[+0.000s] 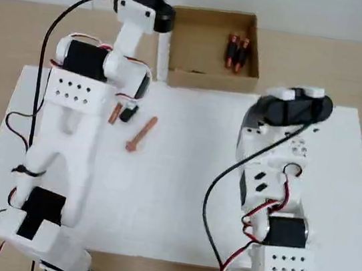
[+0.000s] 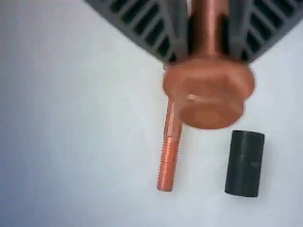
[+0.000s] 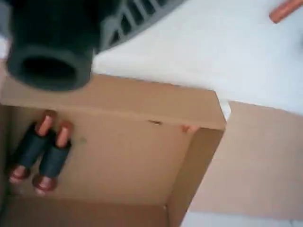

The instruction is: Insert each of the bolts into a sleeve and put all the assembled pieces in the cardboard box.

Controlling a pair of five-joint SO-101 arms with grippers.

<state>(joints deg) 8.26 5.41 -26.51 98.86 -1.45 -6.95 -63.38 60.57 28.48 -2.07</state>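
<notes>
Cardboard box (image 3: 142, 101): sitting just beyond the right hand (image 3: 66, 28), holding two assembled pieces (image 3: 40, 156).
Right hand: pinching a sleeve (image 3: 47, 56).
Left hand (image 2: 208, 33): pinching a bolt (image 2: 208, 90), hanging over a loose sleeve (image 2: 244, 163) and spare bolt (image 2: 169, 151).
Step seemingly running: mating bolt with sleeve; next move calling for lining shank with bore.

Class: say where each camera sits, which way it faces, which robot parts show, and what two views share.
High view: fixed above the table, looking down on white board and cardboard box; left arm and right arm show.
Left wrist view: on the left wrist, facing the board; left claw grips a bolt.
Right wrist view: on the right wrist, facing into the box; right claw grips a sleeve.
Shared: high and right wrist views both show two assembled pieces.
</notes>
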